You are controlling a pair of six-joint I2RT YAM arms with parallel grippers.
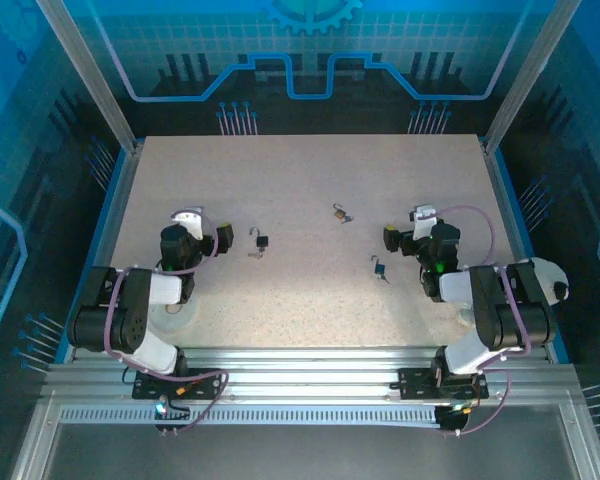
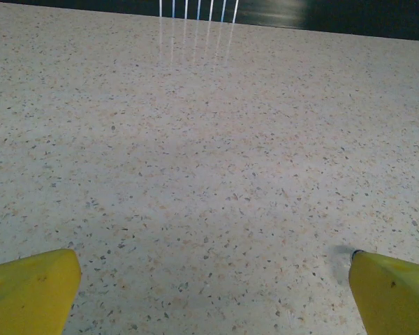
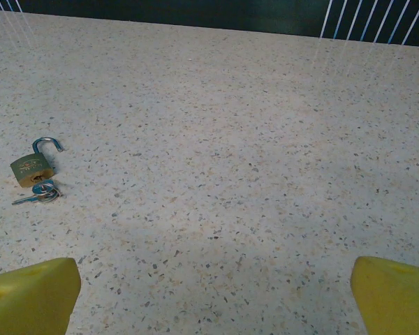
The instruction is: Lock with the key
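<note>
A brass padlock [image 3: 32,167] lies on the speckled table with its shackle swung open and a small bunch of keys [image 3: 36,194] at its base, far left of and ahead of my right gripper [image 3: 215,264]. In the top view this brass padlock [image 1: 340,213] lies mid-table. A black padlock [image 1: 259,242] lies just right of my left gripper [image 1: 205,228], and a blue padlock [image 1: 380,268] lies left of my right gripper [image 1: 415,232]. Both grippers are open with nothing between the yellow fingertips [image 2: 49,279]. My left gripper [image 2: 215,255] hovers over bare tabletop.
The table [image 1: 310,170] is walled by a metal frame and blue panels. Both arms sit folded low near the front rail [image 1: 300,360]. Rows of thin pins [image 1: 235,118] stand past the far edge.
</note>
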